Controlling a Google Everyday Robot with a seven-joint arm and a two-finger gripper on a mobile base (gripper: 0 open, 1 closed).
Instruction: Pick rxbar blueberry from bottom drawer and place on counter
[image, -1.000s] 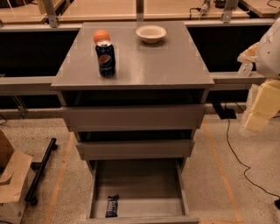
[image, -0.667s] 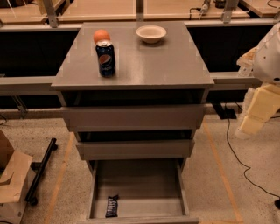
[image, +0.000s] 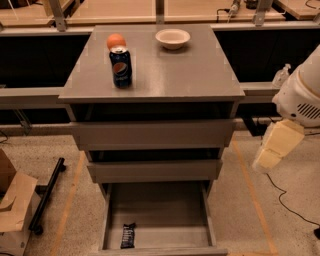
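Note:
The rxbar blueberry (image: 128, 235), a small dark bar with white lettering, lies flat in the front left corner of the open bottom drawer (image: 157, 212). The two upper grey drawers are partly pulled out above it. The counter (image: 185, 70) is the grey top of the cabinet. My gripper (image: 264, 161) is at the end of the cream arm link at the right, beside the cabinet a little above the height of the counter. It is well right of and above the bar and touches nothing.
A blue Pepsi can (image: 121, 66), an orange (image: 116, 40) behind it and a white bowl (image: 172, 38) stand on the counter. A cardboard box (image: 12, 205) and a black bar (image: 47, 195) lie on the floor at left. A black cable (image: 285, 197) runs over the floor at right.
The arm with my gripper has moved down and to the left, closer to the cabinet's right side. The bar, the drawers and the things on the counter have not moved.

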